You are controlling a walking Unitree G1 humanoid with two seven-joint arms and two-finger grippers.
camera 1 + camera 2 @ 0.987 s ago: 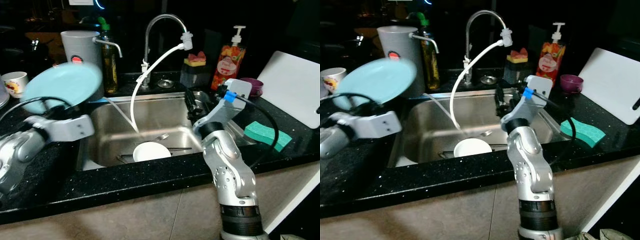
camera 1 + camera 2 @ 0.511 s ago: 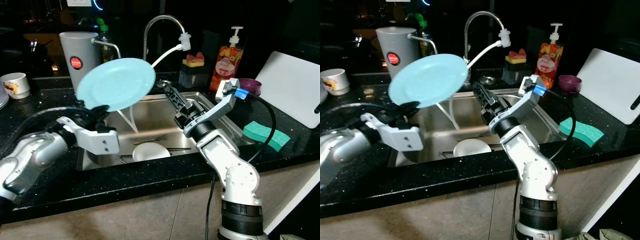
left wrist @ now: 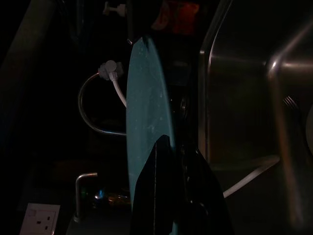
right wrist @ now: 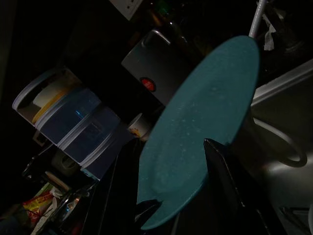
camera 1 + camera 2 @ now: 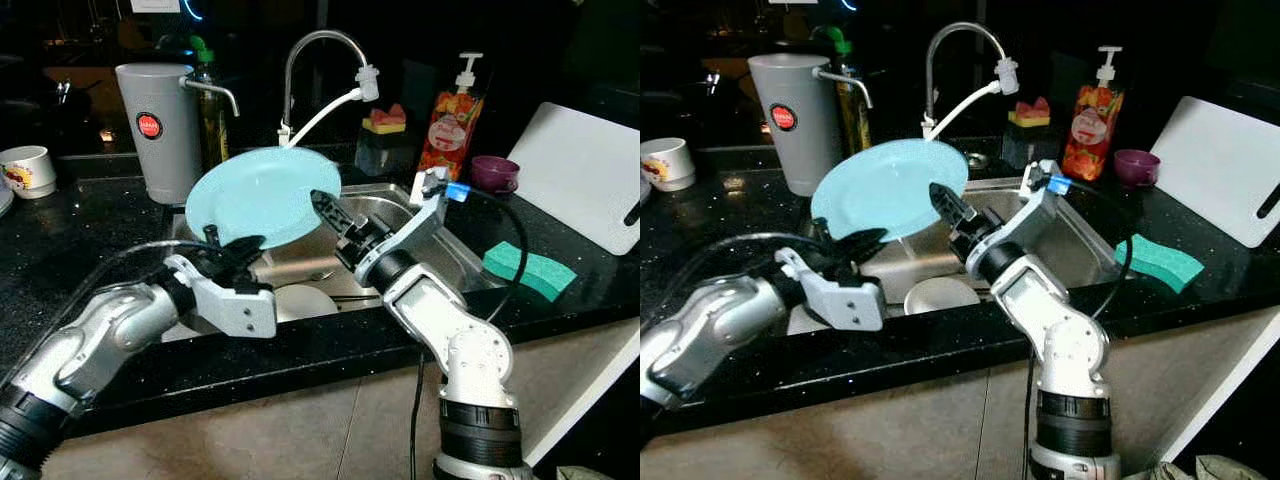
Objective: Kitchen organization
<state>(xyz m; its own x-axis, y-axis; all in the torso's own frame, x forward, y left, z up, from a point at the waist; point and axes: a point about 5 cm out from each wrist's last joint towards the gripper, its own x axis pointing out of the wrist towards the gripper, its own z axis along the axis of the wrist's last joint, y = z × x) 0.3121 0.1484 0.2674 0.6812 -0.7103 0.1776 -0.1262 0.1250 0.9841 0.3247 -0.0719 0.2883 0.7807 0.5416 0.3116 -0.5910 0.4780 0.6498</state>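
Left eye view: light blue plate (image 5: 262,196) held tilted on edge above the sink (image 5: 440,245), left gripper (image 5: 232,258) fingers clamped on its lower rim, right gripper (image 5: 330,212) fingers parted, straddling the rim nearest the sink's right edge.

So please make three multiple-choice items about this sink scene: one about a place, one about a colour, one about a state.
1. Where is the white bowl?
A. In the sink
B. On the cutting board
C. Beside the mug

2. What colour is the sponge on the counter?
A. Red
B. Green
C. White

3. What is the state of the plate?
A. Lying flat in the sink
B. Held up over the sink by the left gripper
C. Broken on the counter

Answers: 1 A, it lies on the basin floor; 2 B, it is green; 3 B, the fingers pinch its lower rim.
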